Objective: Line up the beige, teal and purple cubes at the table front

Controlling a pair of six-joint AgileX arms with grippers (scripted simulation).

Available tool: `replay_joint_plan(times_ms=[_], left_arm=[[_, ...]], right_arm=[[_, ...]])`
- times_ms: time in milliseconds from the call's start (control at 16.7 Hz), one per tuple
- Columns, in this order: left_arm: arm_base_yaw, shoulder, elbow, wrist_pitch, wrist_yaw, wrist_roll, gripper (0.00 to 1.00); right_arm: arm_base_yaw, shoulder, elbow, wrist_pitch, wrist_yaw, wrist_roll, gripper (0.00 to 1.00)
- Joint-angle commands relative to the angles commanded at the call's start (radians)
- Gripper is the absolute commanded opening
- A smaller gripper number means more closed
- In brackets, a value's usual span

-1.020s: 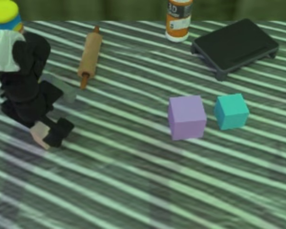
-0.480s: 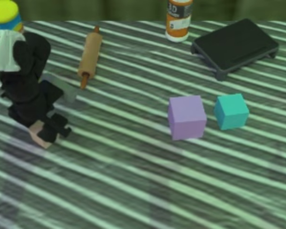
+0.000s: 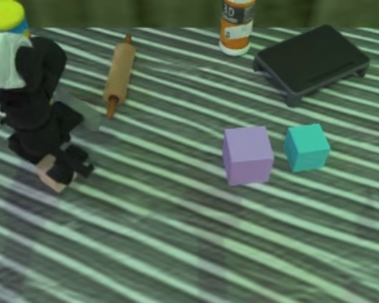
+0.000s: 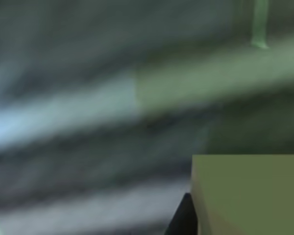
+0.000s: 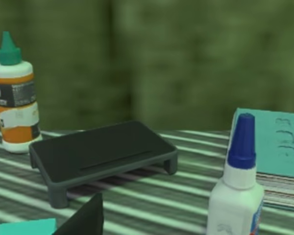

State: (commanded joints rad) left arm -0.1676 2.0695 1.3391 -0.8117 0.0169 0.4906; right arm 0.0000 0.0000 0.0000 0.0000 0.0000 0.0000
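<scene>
At the left of the table, my left gripper [image 3: 62, 169] is shut on the small beige cube [image 3: 48, 177]. The left wrist view shows that cube [image 4: 250, 196] pressed against one dark fingertip [image 4: 183, 220]. The large purple cube [image 3: 247, 154] rests on the striped table right of centre. The teal cube [image 3: 306, 147] sits just to its right, apart from it. A corner of the teal cube [image 5: 24, 227] shows in the right wrist view beside one dark fingertip [image 5: 90, 213]. My right gripper is outside the top view, open and holding nothing.
A wooden rolling pin [image 3: 118, 72] lies at the back left. An orange-labelled bottle [image 3: 237, 25] and a black tray-like slab [image 3: 311, 60] stand at the back right. A yellow-topped object [image 3: 5, 16] sits behind my left arm. A blue-capped glue bottle [image 5: 237, 188] and a teal book [image 5: 279, 147] lie near the right arm.
The left gripper's fingers closed in on the beige cube. Since then the gripper and cube have shifted slightly toward the back left. The purple and teal cubes have not moved.
</scene>
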Motion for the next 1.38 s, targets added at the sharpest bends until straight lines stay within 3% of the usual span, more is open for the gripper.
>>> replay_joint_plan(times_ms=[360, 840, 1080, 1380], left_arm=[[0.018, -0.082, 0.107, -0.195, -0.001, -0.006, 0.0], [-0.012, -0.072, 0.137, -0.215, -0.002, -0.038, 0.0], [-0.133, -0.001, 0.248, -0.268, -0.009, -0.226, 0.0], [-0.366, 0.119, 0.439, -0.367, -0.018, -0.638, 0.0]], right_arm=[[0.0, 0.0, 0.0, 0.0, 0.0, 0.0, 1.0], [0.0, 0.0, 0.0, 0.0, 0.0, 0.0, 1.0], [0.0, 0.0, 0.0, 0.0, 0.0, 0.0, 1.0], [0.0, 0.0, 0.0, 0.0, 0.0, 0.0, 1.0]])
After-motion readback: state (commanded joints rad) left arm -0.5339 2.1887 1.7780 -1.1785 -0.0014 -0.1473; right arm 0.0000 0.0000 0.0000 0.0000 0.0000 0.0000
